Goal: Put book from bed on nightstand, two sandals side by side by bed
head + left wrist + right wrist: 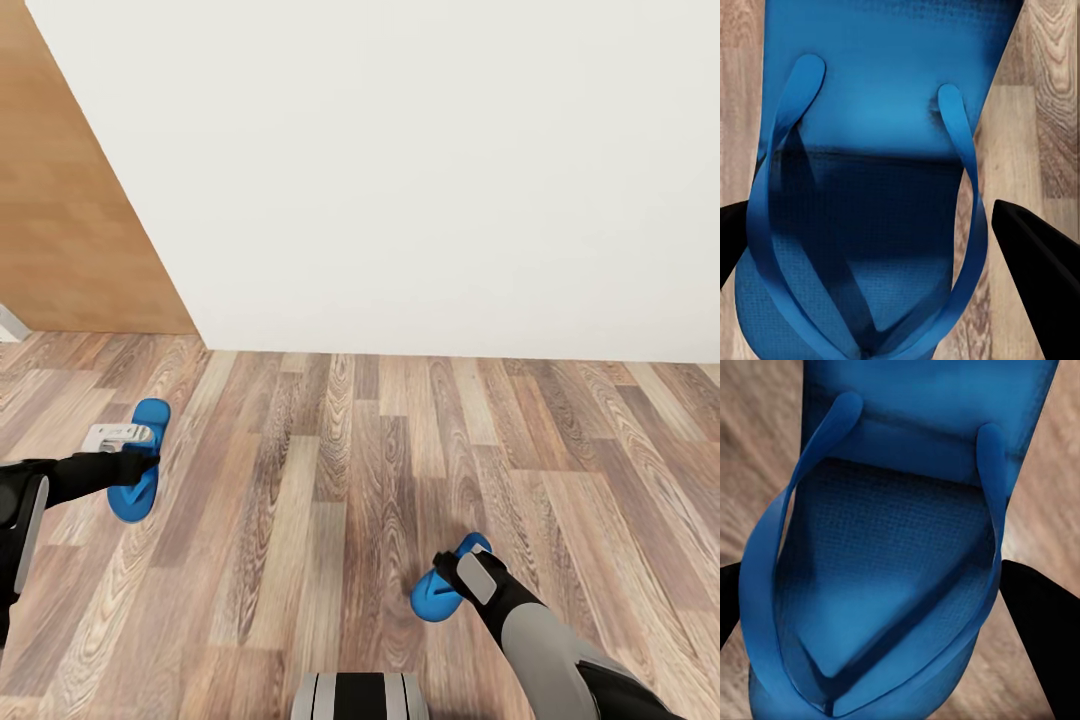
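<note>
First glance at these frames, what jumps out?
Two bright blue sandals against the wood-plank floor: the left sandal sits under the left gripper at the head view's left, the right sandal under the right gripper lower right. In each wrist view the black fingers flank the sandal's straps closely. Behind is a plain white wall, with a tan panel at far left.

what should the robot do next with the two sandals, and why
Probably turn the base to find the bed. Each gripper, left and right, has its fingers either side of a blue sandal, seemingly gripped, yet ahead lie just white wall and plank floor.
</note>
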### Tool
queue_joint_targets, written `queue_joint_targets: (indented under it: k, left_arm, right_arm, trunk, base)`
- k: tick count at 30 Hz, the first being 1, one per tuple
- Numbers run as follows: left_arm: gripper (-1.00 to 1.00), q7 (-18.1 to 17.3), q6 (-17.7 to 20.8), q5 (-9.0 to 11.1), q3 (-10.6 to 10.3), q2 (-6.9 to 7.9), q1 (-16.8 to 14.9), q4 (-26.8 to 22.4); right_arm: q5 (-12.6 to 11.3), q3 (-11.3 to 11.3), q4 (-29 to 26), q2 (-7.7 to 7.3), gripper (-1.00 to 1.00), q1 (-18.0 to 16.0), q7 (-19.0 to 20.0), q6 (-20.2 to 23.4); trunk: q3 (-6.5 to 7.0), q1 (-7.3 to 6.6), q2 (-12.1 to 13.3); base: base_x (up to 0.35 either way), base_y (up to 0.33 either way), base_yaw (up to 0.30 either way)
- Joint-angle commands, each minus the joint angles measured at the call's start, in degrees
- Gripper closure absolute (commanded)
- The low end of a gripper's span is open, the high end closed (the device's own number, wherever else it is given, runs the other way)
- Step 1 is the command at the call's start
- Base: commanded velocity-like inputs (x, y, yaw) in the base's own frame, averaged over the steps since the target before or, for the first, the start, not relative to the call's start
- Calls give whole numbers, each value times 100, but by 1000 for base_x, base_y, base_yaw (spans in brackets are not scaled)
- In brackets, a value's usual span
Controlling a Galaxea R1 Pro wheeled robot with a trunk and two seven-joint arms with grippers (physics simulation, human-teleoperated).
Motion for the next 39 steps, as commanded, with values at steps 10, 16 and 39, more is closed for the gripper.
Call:
queue_joint_targets:
  k: [10, 16, 39]
  left_arm:
    - [100, -66, 17, -61, -5, -10, -12, -4]
    - [100, -66, 17, -59, -4, -12, -13, -4]
    - [100, -66, 17, -65, -12, -12, -13, 4]
  right_arm:
    - [-51, 28, -21, 8, 100, 3, -38, 24]
    - [-49, 34, -22, 10, 100, 1, -38, 24]
    - [-25, 521, -183, 41, 100, -1, -58, -26]
  trunk:
    - [218, -26, 12]
    - [351, -42, 20]
    - [861, -101, 51]
  base:
    - [0, 0, 0]
    - [0, 0, 0]
    - [0, 0, 0]
